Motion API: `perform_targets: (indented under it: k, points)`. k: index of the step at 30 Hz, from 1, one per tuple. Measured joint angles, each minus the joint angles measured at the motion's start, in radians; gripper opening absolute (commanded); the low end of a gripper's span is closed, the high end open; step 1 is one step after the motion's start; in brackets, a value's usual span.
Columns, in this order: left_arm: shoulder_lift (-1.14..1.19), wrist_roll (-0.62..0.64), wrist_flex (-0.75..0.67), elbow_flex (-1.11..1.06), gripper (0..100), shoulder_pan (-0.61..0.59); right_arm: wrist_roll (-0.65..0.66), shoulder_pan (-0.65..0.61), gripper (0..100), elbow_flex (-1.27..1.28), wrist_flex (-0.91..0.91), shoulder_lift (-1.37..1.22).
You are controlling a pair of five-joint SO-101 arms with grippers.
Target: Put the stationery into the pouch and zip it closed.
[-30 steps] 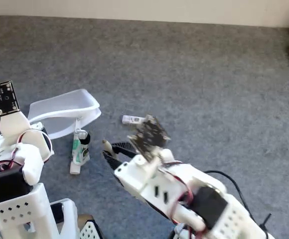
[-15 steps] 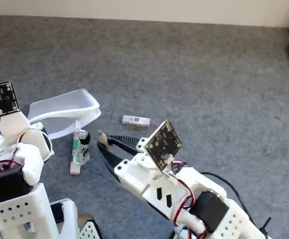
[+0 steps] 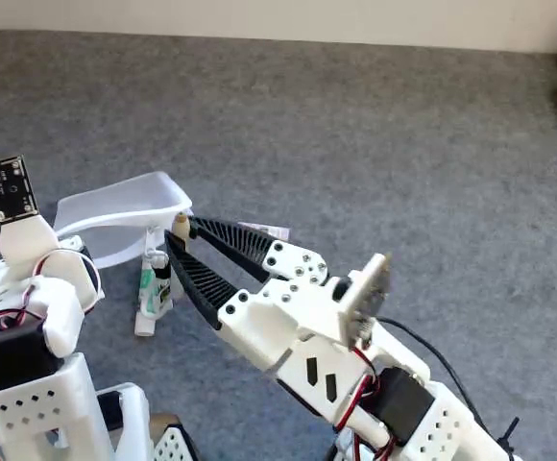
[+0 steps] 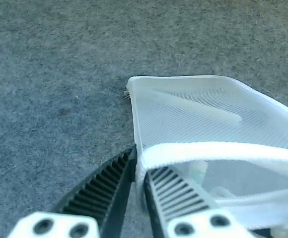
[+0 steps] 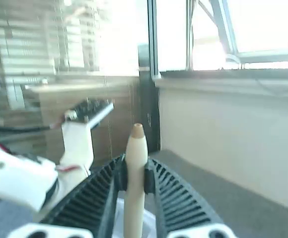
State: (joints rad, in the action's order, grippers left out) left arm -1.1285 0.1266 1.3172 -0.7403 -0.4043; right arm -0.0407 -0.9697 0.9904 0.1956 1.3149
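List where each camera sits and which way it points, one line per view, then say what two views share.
High view: fixed above, looking down on the grey carpet; both arms show, the right claw near the pouch.
Left wrist view: on its arm's wrist, looking along the left claw, shut on the pouch rim.
Right wrist view: on its arm's wrist, pointing up past the right claw and its pencil to a window; the left arm shows.
Shared: high and left wrist views both show the pouch.

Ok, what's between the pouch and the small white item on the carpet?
In the high view the right gripper, shut on a pencil, lies across the stretch between the pouch and the small white item.
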Motion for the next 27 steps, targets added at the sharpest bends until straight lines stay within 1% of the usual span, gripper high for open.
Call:
perform_targets:
  k: [5,8,13,18,22,27]
  points:
    - [0.000,0.000,0.000,0.000,1,0.000,0.000,0.000,0.4,0.000,-0.121,0.000]
    - [0.002,0.000,0.000,0.037,1,0.002,0.000,0.000,0.4,0.000,-0.193,0.000]
    - [0.002,0.000,0.000,0.052,1,0.069,0.000,0.003,0.4,0.000,-0.310,0.002]
    - [0.002,0.005,0.002,0.077,1,0.112,0.000,0.051,0.4,0.002,-0.388,0.002]
    - [0.002,0.005,0.002,0.080,1,0.143,0.000,0.074,0.4,0.086,-0.474,0.002]
    - [0.002,0.005,0.002,0.080,1,0.161,0.000,0.072,0.4,0.232,-0.598,0.000]
